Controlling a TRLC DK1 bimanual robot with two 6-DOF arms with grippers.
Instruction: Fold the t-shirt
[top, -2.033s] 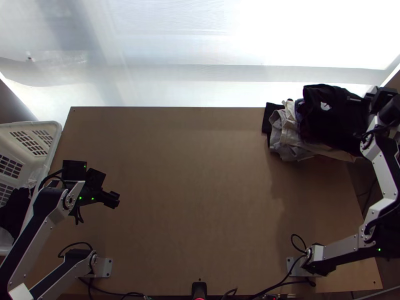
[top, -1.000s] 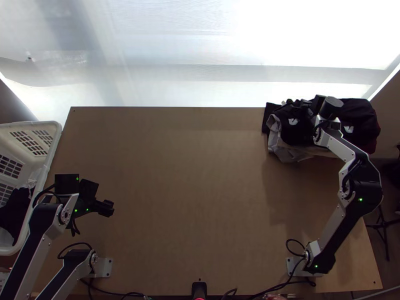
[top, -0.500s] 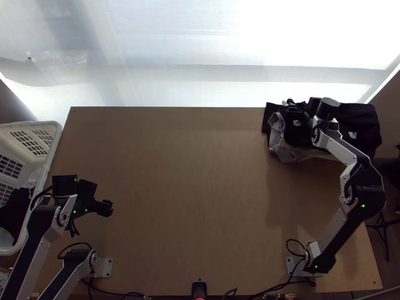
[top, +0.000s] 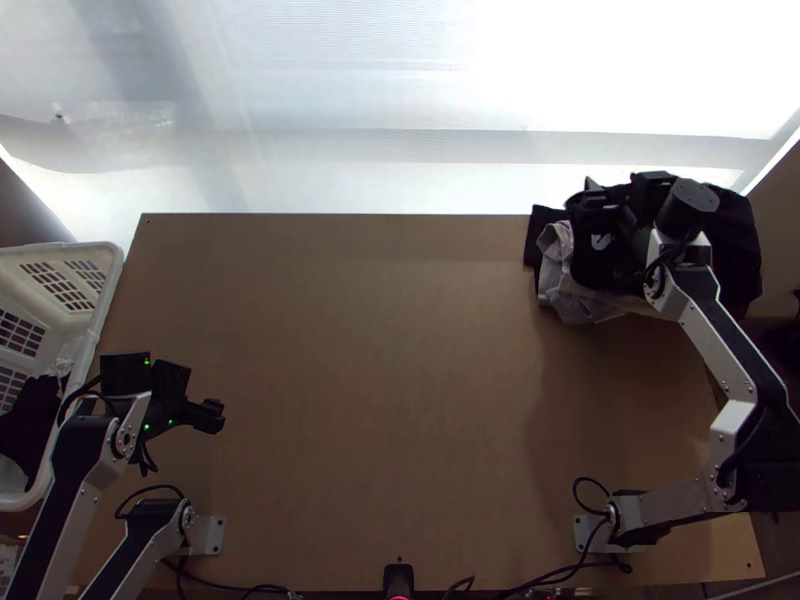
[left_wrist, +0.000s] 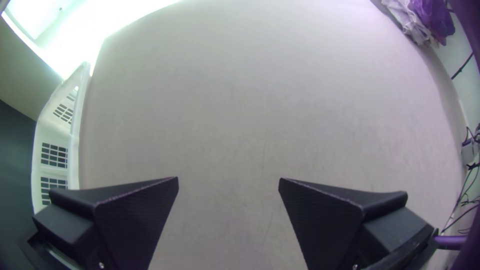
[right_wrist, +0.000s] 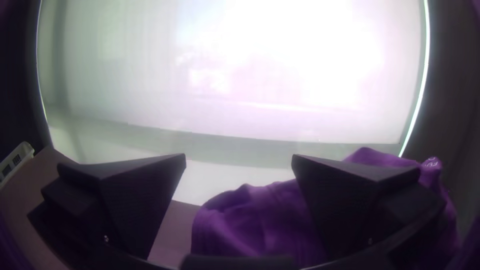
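Table (top: 380, 390) presumably kept for spreading, clothes heap (top: 735, 235) stacked at its far right corner, dark t-shirt probably bunched on top (outline unclear), right gripper (right_wrist: 239, 164) over the heap, fingers apart, likely for picking, left gripper (left_wrist: 228, 183) parted too, off leftward, likely leaving room.

Wooden table (top: 400, 380) with a loose heap of dark and pale clothes (top: 600, 268) at its far right corner.
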